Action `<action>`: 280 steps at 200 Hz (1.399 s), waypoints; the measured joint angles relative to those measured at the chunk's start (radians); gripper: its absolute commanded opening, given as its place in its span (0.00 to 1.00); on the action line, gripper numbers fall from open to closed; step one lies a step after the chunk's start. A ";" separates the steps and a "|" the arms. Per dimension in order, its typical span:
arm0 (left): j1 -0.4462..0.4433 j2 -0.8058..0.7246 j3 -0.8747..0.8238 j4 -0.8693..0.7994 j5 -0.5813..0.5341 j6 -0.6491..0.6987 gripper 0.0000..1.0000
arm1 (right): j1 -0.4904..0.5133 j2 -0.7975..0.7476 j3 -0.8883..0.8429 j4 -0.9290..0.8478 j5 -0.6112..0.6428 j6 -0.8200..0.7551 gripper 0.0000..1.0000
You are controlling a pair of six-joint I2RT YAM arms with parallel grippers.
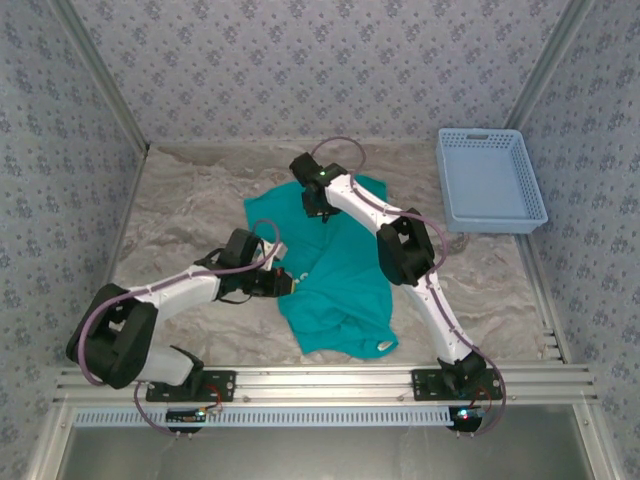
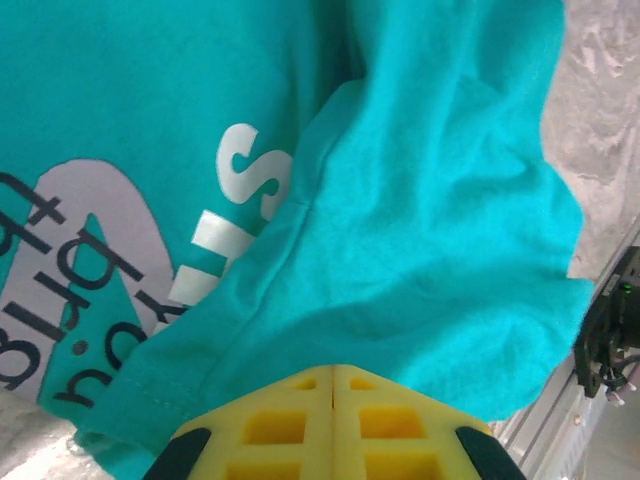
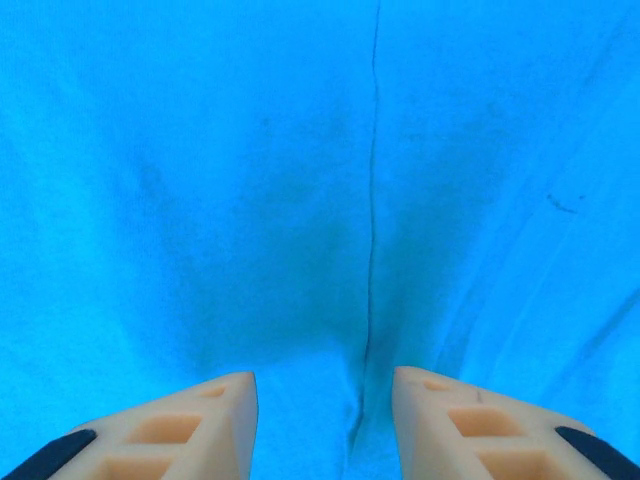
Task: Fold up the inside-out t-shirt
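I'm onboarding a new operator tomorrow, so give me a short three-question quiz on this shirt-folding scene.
1. True or false: the t-shirt lies on the table, outside the basket.
2. Which jaws are shut? A) left jaws B) right jaws C) both
3. Fill in: in the right wrist view, a ____ runs up the t-shirt between the right jaws.
Key: 1 true; 2 A; 3 seam.

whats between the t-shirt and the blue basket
Marbled tabletop, with part of my right arm over it, between the teal t-shirt and the light blue basket, as the top view shows.
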 measured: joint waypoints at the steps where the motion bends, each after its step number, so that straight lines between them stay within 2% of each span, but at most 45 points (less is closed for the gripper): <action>1: 0.000 -0.004 0.000 0.000 0.001 0.000 0.00 | 0.000 0.000 0.000 0.000 0.000 0.000 0.41; 7: 0.000 -0.021 0.000 -0.002 0.005 0.000 0.00 | -0.001 0.004 0.001 0.000 0.001 0.000 0.41; 16: 0.000 -0.052 0.000 -0.003 0.012 0.000 0.00 | -0.002 0.010 0.001 -0.002 0.003 0.000 0.36; 38: 0.000 -0.130 0.000 -0.006 0.029 0.000 0.00 | -0.004 0.031 0.000 -0.003 0.008 -0.003 0.34; 45: 0.000 -0.153 0.000 -0.012 0.029 0.000 0.20 | -0.005 0.037 0.000 -0.003 0.008 -0.003 0.30; 49: 0.000 -0.166 0.000 -0.017 0.025 0.004 0.40 | -0.005 0.041 0.000 -0.003 0.009 -0.004 0.27; 53: 0.000 -0.176 0.000 -0.023 0.022 0.003 0.56 | -0.005 0.043 0.000 -0.003 0.013 -0.003 0.24; 59: 0.001 -0.190 0.000 -0.030 0.010 0.006 0.68 | -0.005 0.043 0.000 -0.002 0.015 -0.004 0.22; 74: 0.005 -0.208 -0.004 -0.051 -0.032 0.006 0.74 | -0.005 0.043 0.000 -0.001 0.018 -0.011 0.16; 77: 0.008 -0.208 -0.006 -0.052 -0.037 0.006 0.75 | -0.005 0.043 0.000 -0.001 0.019 -0.008 0.11; 83: 0.016 -0.206 -0.011 -0.054 -0.051 0.001 0.75 | -0.005 0.043 0.000 -0.001 0.019 -0.014 0.08; 88: 0.022 -0.203 -0.018 -0.053 -0.061 -0.001 0.75 | -0.005 0.043 0.000 0.000 0.019 -0.018 0.02; 105: 0.042 -0.166 -0.034 -0.052 -0.079 -0.002 0.75 | -0.005 0.039 0.000 0.003 0.018 -0.024 0.00; 143: 0.047 -0.050 -0.040 -0.032 -0.082 -0.001 0.75 | -0.003 0.008 -0.031 0.012 0.015 -0.027 0.00; 218: 0.047 0.038 -0.040 0.062 -0.051 0.026 0.71 | -0.010 -0.081 -0.035 0.024 -0.037 -0.026 0.00; 231: 0.047 0.058 -0.041 0.061 -0.042 0.024 0.59 | -0.012 -0.081 -0.037 0.024 -0.051 -0.026 0.00; 244: 0.047 0.069 -0.041 0.061 -0.030 0.017 0.36 | -0.014 -0.081 -0.037 0.027 -0.060 -0.026 0.00; 254: 0.047 0.069 -0.042 0.061 -0.023 0.021 0.23 | -0.014 -0.081 -0.038 0.027 -0.063 -0.026 0.00; 275: 0.047 0.050 -0.042 0.051 -0.015 0.014 0.00 | -0.018 -0.081 -0.043 0.028 -0.063 -0.026 0.00; 280: 0.047 0.037 -0.042 0.046 -0.015 0.021 0.00 | -0.020 -0.081 -0.045 0.028 -0.063 -0.026 0.00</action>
